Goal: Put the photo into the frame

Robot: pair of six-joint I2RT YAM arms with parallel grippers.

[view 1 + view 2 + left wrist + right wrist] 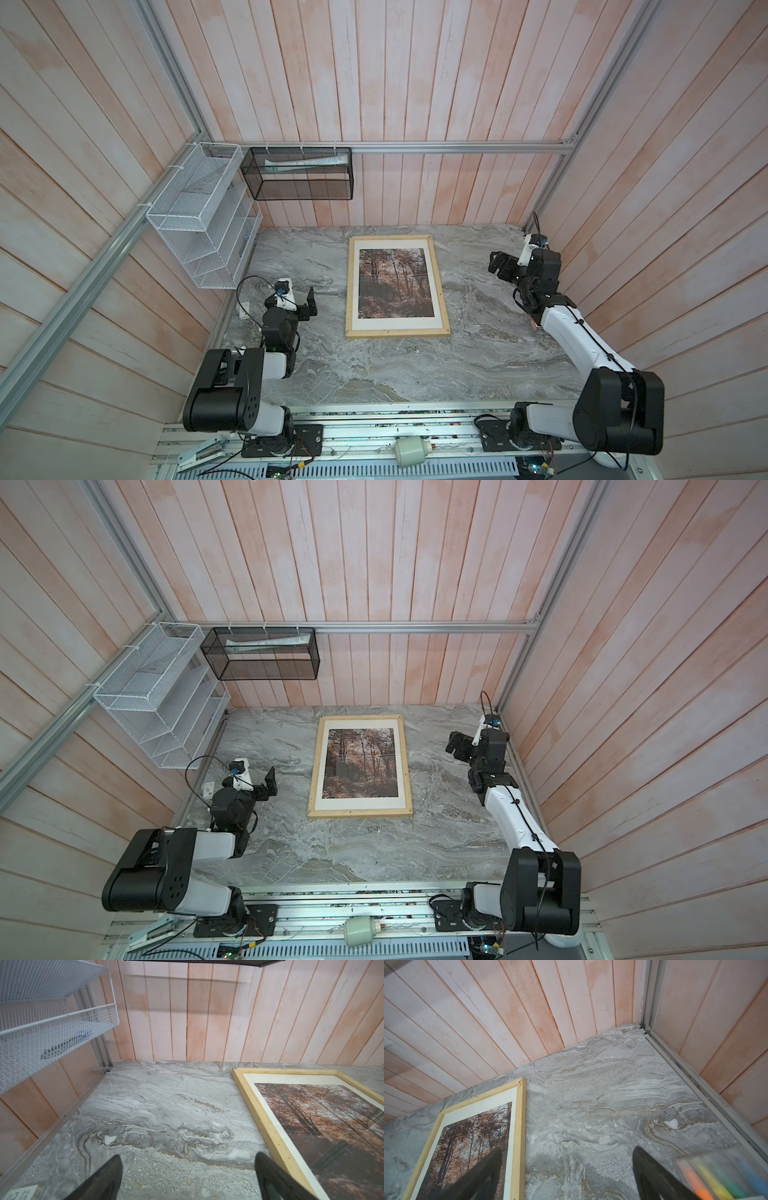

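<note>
**Verifying the print's seat in the frame**

Judged from how things lie, the placing step looks finished. The large rectangular autumn-forest photo (397, 282) is seen flat inside the rectangular pale-wood frame (397, 333), bordered by a white cardboard mat (395, 323). The frame lies face up on the grey marbled counter (374, 374), toward the back wall.

If any work is left, a check is advised that the mat margins are even and the thin sheet lies unbuckled before anything is touched.

The left tool (188, 1158) is held with jaws wide apart and empty, near the frame's left rail but clear of it, its arm folded back on itself. The right tool (568, 1150) is likewise spread and empty. It is kept well off the right rail toward the back corner, with its arm stretched along the side wall.
</note>
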